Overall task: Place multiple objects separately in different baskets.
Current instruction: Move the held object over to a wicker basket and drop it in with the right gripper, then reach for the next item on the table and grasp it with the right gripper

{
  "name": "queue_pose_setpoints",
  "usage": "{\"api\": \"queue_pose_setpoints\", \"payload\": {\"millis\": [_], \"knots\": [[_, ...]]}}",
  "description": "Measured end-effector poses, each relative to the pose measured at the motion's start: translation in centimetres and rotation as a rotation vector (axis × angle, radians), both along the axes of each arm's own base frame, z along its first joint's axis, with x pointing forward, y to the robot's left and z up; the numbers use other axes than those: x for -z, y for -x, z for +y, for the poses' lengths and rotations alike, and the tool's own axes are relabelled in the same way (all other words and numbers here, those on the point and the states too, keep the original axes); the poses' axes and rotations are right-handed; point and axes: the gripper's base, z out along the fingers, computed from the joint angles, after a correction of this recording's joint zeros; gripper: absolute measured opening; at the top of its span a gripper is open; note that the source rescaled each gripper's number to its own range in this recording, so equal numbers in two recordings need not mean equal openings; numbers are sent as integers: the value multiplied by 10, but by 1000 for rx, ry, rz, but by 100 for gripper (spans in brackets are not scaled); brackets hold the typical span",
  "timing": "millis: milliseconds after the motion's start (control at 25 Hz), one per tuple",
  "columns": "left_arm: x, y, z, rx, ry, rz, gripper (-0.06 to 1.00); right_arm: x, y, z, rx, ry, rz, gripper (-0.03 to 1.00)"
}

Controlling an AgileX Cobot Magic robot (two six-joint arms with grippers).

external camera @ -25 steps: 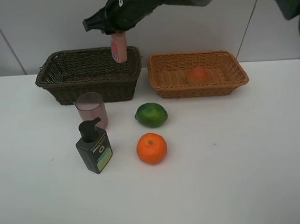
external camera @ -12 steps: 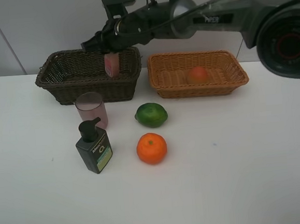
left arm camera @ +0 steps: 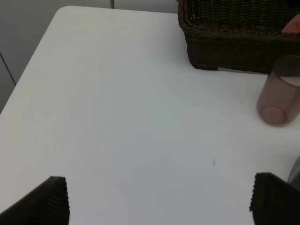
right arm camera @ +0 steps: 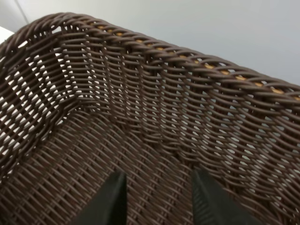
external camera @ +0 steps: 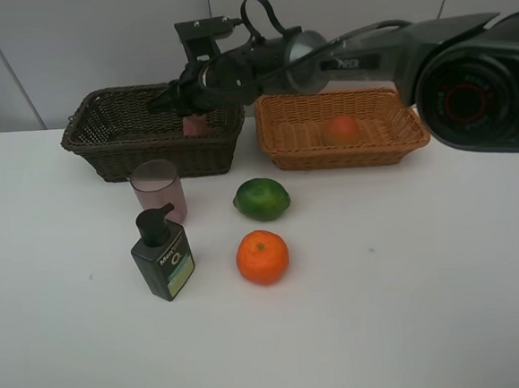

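Note:
My right gripper (external camera: 192, 108) reaches across into the dark brown basket (external camera: 103, 145) and is shut on the pink bottle (external camera: 195, 124), which hangs low inside it. The right wrist view shows the gripper (right arm camera: 157, 197) over the basket's woven floor (right arm camera: 140, 93); the bottle is hidden there. The peach (external camera: 342, 130) lies in the tan basket (external camera: 408, 139). On the table stand the pink cup (external camera: 158, 189), the green pump bottle (external camera: 163, 255), the lime (external camera: 262, 198) and the orange (external camera: 263, 257). My left gripper (left arm camera: 159, 206) hovers open over bare table, left of the cup (left arm camera: 281, 96).
The white table (external camera: 412, 308) stretches wide in front and to the right of the objects. Both baskets stand side by side along the back edge by the wall. The dark basket's corner (left arm camera: 220, 51) is ahead of the left gripper.
The right gripper has come down and slightly left, taking the pink bottle from above the dark basket's rim down inside it. Nothing else on the table has moved.

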Motion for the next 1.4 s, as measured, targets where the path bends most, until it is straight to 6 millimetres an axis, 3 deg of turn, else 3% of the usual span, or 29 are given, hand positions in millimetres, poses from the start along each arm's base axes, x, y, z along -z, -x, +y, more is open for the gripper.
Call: {"api": "queue_pose_setpoints", "payload": {"millis": [80,280,400,680,960,1160,1400], "knots": [[0,0,0,0,0,0,100,0,0,0,0,-1,-1,9],[0,0,0,0,0,0,100,-1,1,-1,3,9,9,80],[0,0,0,0,0,0,100,-11,2,-3,9,19,17,95],[0,0,0,0,0,0,100,-58,15,-17,31,103,70,100],[0,0,0,0,0,0,100,-91,49,-49,-54,455,274,100],[0,0,0,0,0,0,100,-99,74,-60,-282,647,413,100],[0,0,0,0,0,0,100,-95,90,-54,-520,741,383,100]]}}
